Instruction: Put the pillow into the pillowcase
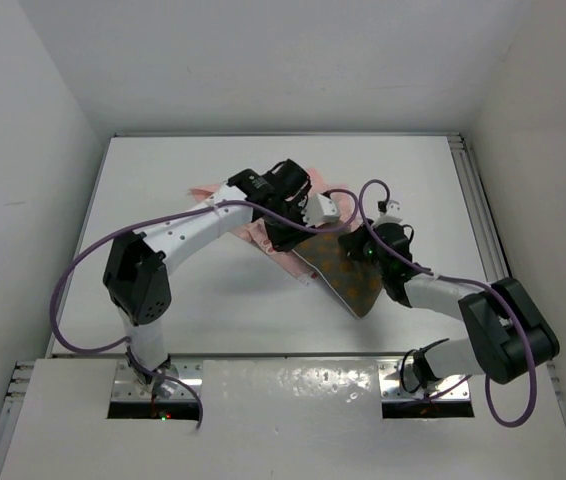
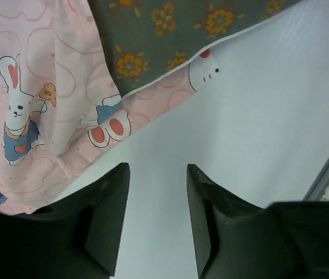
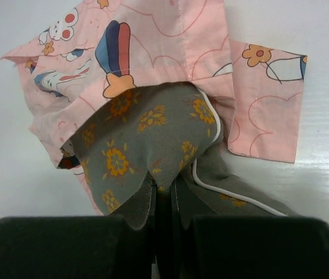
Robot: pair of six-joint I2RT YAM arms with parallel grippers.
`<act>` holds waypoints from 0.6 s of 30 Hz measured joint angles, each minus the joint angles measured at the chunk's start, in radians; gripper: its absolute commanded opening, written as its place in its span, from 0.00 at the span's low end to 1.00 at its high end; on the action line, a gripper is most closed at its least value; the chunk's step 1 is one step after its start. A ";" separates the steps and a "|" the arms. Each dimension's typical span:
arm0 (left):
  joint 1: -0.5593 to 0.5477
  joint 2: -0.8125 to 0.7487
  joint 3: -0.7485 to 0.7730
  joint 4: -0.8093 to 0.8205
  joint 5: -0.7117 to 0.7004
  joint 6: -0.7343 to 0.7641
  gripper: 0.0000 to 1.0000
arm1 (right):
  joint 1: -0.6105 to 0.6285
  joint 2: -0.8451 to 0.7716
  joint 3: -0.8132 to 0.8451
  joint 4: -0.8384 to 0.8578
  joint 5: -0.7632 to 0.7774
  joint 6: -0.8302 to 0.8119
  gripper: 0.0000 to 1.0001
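though top view hides the grasp, right wrist shows right gripper [image 3: 164,200] pinching pillow [image 3: 147,133], far end in pillowcase [image 3: 170,40] mouth, long axis diagonal toward far-left. left gripper [image 2: 157,174] wide, empty, above counter [image 2: 257,116].

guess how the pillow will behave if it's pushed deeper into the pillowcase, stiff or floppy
Probably floppy: the pillow bunches into folds where the right gripper pinches it. It likely buckles rather than slides in. The pillowcase looks thin and wrinkled, so it may drag along unless held.
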State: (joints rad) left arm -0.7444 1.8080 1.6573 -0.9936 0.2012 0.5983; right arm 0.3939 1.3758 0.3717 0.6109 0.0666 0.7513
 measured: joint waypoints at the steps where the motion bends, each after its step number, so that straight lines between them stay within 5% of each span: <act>1: 0.000 0.005 -0.005 0.013 -0.011 -0.010 0.46 | 0.000 0.000 0.006 -0.010 -0.003 -0.007 0.00; 6: 0.047 0.039 0.001 0.131 -0.027 -0.140 0.51 | 0.002 -0.020 0.015 -0.035 -0.017 -0.045 0.04; 9: 0.093 0.070 0.024 0.193 -0.034 -0.206 0.54 | 0.003 -0.046 0.015 -0.058 -0.022 -0.073 0.33; 10: 0.105 0.082 0.035 0.212 -0.036 -0.222 0.54 | 0.005 -0.054 0.015 -0.065 -0.024 -0.083 0.55; 18: 0.097 0.179 0.079 0.265 -0.005 -0.265 0.56 | 0.009 -0.134 0.046 -0.153 -0.030 -0.201 0.98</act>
State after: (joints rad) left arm -0.6472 1.9865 1.7359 -0.7288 0.1959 0.3336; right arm 0.4026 1.2415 0.4175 0.4580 0.0364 0.5503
